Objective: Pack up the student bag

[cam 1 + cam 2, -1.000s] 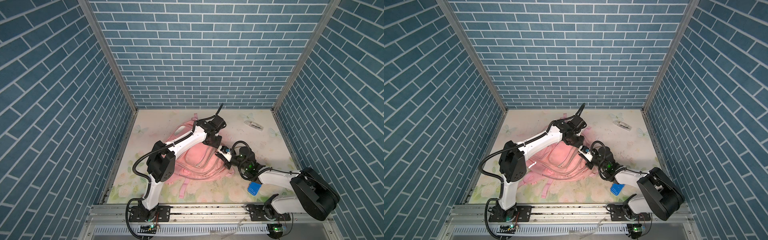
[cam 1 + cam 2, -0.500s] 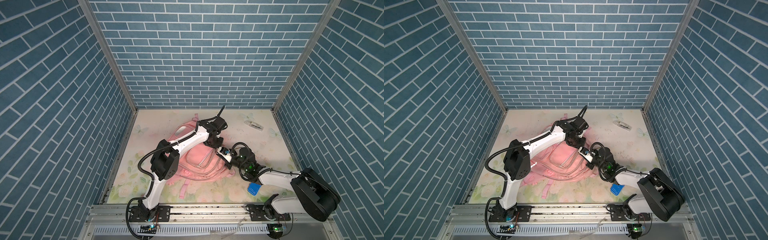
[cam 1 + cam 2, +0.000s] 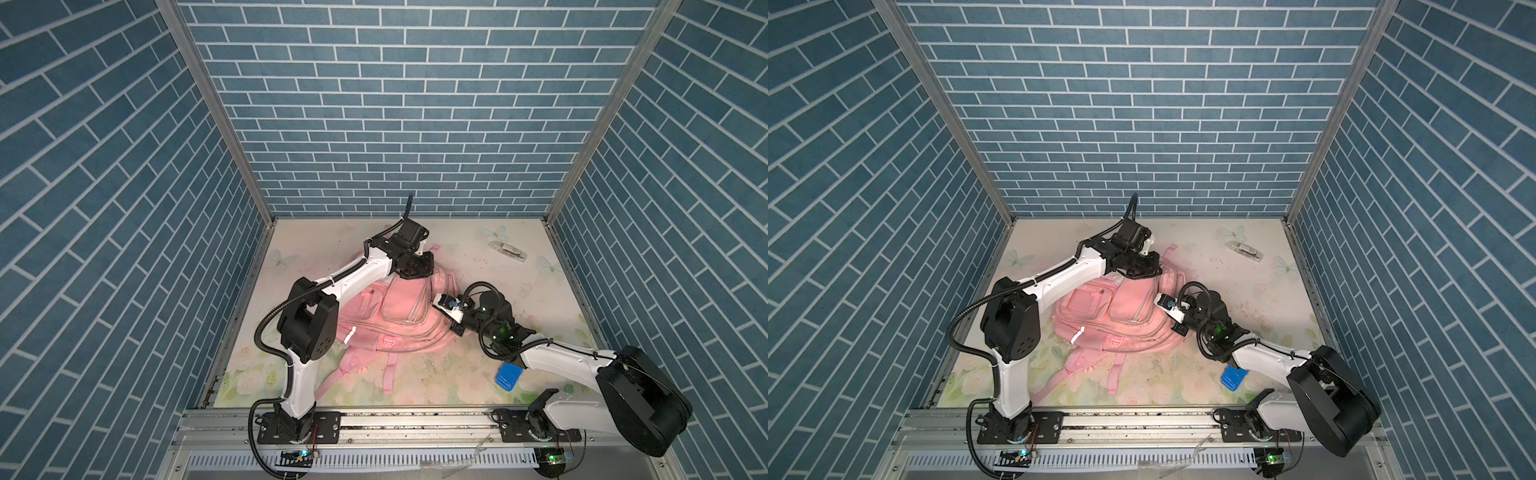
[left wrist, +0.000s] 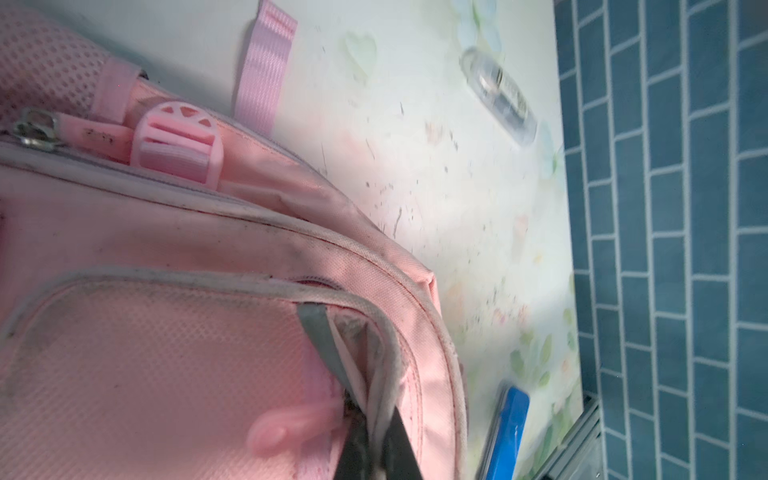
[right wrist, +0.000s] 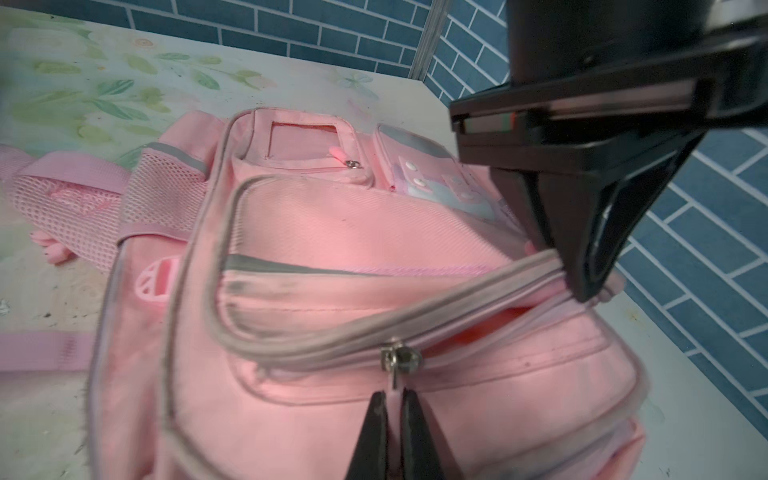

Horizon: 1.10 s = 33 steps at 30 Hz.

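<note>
The pink student bag point(image 3: 386, 316) point(image 3: 1100, 316) lies flat mid-table, straps toward the front. At its far end my left gripper point(image 3: 415, 270) point(image 3: 1142, 270) point(image 4: 376, 419) is shut on the grey-piped rim of the front pocket point(image 4: 382, 374), lifting it slightly. My right gripper point(image 3: 434, 304) point(image 3: 1158, 301) point(image 5: 394, 395) is shut on the pink pull tab below the metal zipper slider point(image 5: 399, 359). Beyond the slider the zip gapes, showing a red inside point(image 5: 490, 328). In the right wrist view the left gripper's fingers point(image 5: 582, 270) pinch the zip edge.
A flat blue case point(image 3: 508, 376) point(image 3: 1233, 378) point(image 4: 509, 428) lies front right, beside the right arm. A small clear packet point(image 3: 507, 250) point(image 3: 1246, 250) point(image 4: 498, 95) rests at the back right. Loose pink straps point(image 3: 386, 370) trail toward the front rail. Brick walls enclose three sides.
The left gripper has closed on the front pocket's rim and its arm has shifted slightly. The right gripper has stayed shut on the zipper pull.
</note>
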{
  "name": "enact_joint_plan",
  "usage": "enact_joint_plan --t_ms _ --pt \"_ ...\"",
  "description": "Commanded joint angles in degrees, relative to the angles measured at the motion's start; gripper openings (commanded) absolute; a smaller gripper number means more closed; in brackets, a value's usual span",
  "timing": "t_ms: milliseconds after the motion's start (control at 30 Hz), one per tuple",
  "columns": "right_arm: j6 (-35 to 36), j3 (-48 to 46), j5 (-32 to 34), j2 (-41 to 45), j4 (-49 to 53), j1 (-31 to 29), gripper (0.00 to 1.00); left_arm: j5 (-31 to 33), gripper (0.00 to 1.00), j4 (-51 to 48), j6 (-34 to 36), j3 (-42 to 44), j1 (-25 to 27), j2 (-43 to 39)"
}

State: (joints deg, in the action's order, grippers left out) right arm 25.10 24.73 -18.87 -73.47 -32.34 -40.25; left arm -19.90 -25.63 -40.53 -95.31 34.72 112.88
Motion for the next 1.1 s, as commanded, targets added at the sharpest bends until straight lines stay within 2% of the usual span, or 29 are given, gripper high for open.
enact_joint_plan --t_ms 0,167,300,367,467,633,833,967,1067 --pt "-0.18 0.63 -2.66 1.51 2.06 -2.01 0.00 2.63 0.00 13.22 -7.72 1.31 -3.30 -4.33" --pt "-3.80 -0.17 -1.47 3.34 1.96 -2.38 0.00 1.85 0.00 19.61 -12.45 5.22 -7.44 -6.36" --pt "-6.17 -0.37 0.30 2.80 1.41 -3.15 0.00 0.04 0.00 25.77 -16.13 7.55 -8.87 -6.77" --pt "-7.19 -0.73 2.35 1.31 -0.30 -4.62 0.00 -1.86 0.00 33.35 -20.97 10.70 -9.41 -7.10" --pt "-8.07 -1.07 6.98 -0.32 -3.16 -7.03 0.00 -1.17 0.00 38.69 -25.19 12.89 -9.38 -7.32" --pt "-7.35 0.85 9.97 -2.54 -3.48 -9.37 0.00 1.68 0.00 41.55 -27.45 13.60 -9.40 -8.14" --pt "-7.08 4.70 8.99 -7.45 -2.41 -11.45 0.00 3.35 0.00 44.63 -29.42 15.51 -8.33 -9.08" --pt "-7.27 8.02 8.10 -9.97 0.75 -11.71 0.00 1.62 0.00 45.33 -29.32 16.64 -7.43 -9.03" --pt "-7.92 8.76 9.13 -9.91 1.93 -11.68 0.00 -0.72 0.00 42.02 -26.11 16.24 -7.46 -9.45"
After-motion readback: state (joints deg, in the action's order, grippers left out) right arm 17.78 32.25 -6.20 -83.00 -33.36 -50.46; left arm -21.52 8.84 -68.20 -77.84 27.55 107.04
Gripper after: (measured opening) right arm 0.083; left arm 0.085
